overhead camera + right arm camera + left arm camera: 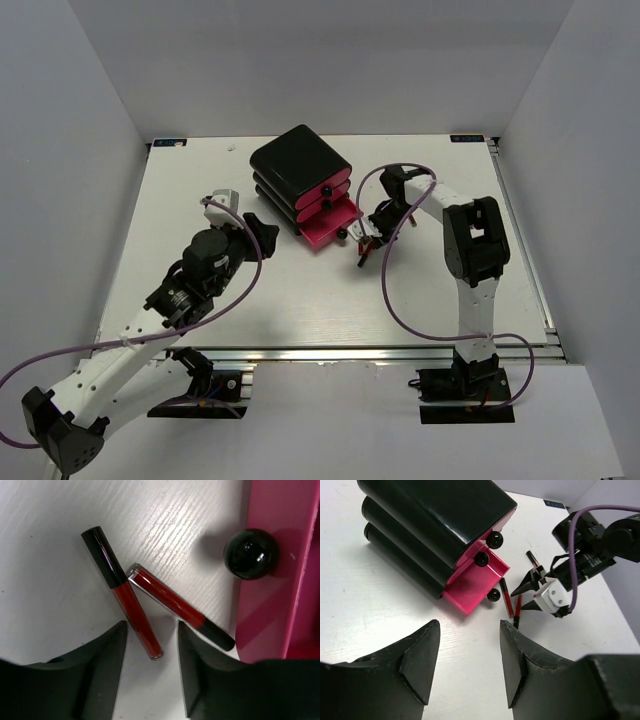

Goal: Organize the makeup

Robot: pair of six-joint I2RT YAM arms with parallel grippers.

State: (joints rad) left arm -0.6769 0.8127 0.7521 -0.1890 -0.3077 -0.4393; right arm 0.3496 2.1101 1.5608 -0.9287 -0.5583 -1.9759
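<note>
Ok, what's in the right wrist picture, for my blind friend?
Two red lipstick tubes with black caps lie in a V on the table, beside a pink drawer with a black knob. The right gripper hangs open over one tube's end.

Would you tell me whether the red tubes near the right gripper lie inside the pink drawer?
No, the red tubes lie on the white table, outside the open pink drawer.

Bright, even overhead light washes the white surface, leaving only soft, short shadows. Small glare spots sit on the glossy black knob and the lipsticks. The right claw looks dark and soft-edged.
</note>
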